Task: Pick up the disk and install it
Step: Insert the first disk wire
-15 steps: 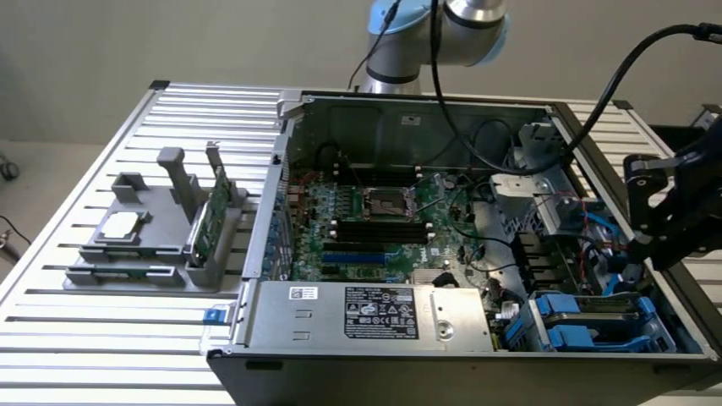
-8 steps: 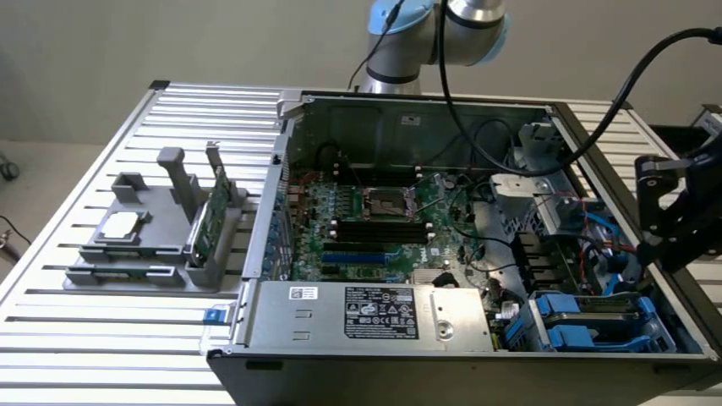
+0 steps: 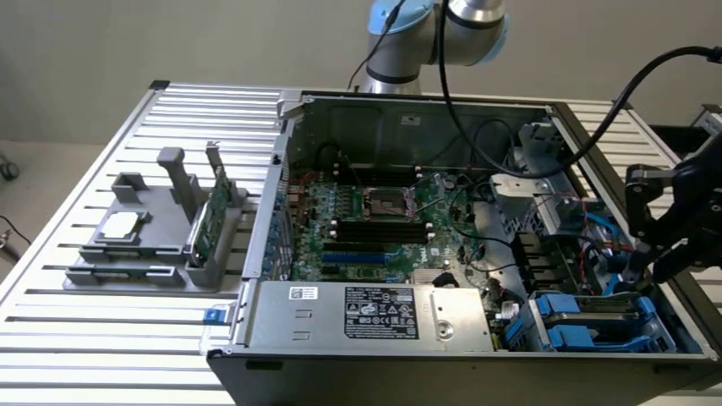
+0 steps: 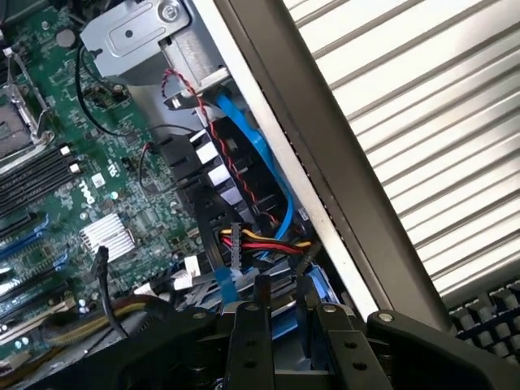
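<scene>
My gripper [image 3: 641,272] hangs low over the drive bay in the corner of the open computer case [image 3: 282,169], at the exterior view's right. In the wrist view the gripper [image 4: 282,313] has its two fingers [image 4: 249,333] close together, with a blue plastic carrier [image 4: 329,286] showing on both sides of them. This blue-framed disk [image 3: 593,306] sits down in the bay, and the fingers appear nearly closed just above it. Its silver face and label are mostly hidden by the gripper and cables.
A motherboard [image 3: 373,220] fills the case floor, and a grey power supply [image 3: 373,313] lies along the near side. Red, yellow and blue cables [image 4: 260,240] crowd the bay. A grey fixture [image 3: 135,254] on the slatted table holds a green card [image 3: 209,216] and a silver chip [image 3: 122,224].
</scene>
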Controlling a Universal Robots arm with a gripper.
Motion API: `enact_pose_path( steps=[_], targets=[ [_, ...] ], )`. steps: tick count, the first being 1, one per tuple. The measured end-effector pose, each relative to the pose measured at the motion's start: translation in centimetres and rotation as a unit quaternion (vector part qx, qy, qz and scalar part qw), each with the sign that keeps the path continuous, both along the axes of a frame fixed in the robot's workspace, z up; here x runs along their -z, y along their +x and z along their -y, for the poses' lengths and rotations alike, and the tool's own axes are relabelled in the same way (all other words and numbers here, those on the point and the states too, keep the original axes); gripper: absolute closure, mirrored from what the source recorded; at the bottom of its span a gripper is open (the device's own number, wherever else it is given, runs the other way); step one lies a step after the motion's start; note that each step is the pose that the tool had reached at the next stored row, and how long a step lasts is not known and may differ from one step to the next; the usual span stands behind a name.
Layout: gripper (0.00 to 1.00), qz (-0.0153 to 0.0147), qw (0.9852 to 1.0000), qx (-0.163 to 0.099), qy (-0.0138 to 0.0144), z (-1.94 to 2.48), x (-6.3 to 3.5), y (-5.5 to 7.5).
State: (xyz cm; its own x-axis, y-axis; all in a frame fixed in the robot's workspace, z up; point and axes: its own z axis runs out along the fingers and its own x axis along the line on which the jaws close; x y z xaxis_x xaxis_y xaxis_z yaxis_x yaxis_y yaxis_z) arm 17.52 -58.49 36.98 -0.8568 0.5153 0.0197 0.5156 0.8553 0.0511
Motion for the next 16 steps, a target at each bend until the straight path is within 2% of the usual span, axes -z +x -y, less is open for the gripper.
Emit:
enact_pose_path(
  steps=[4, 9, 13, 16],
  targets=[
    [0.73, 0.0001, 0.9994, 0.034, 0.0, 0.0, 0.72, 0.0],
    [0.73, 0.0001, 0.9972, 0.075, 0.0, 0.04, 1.6, 0.0],
    [0.73, -0.0001, 0.9965, 0.083, 0.0001, 0.39, 1.78, 0.0],
    [0.73, -0.0019, 0.9965, 0.083, 0.0011, 0.77, 1.78, 0.3]
  ],
)
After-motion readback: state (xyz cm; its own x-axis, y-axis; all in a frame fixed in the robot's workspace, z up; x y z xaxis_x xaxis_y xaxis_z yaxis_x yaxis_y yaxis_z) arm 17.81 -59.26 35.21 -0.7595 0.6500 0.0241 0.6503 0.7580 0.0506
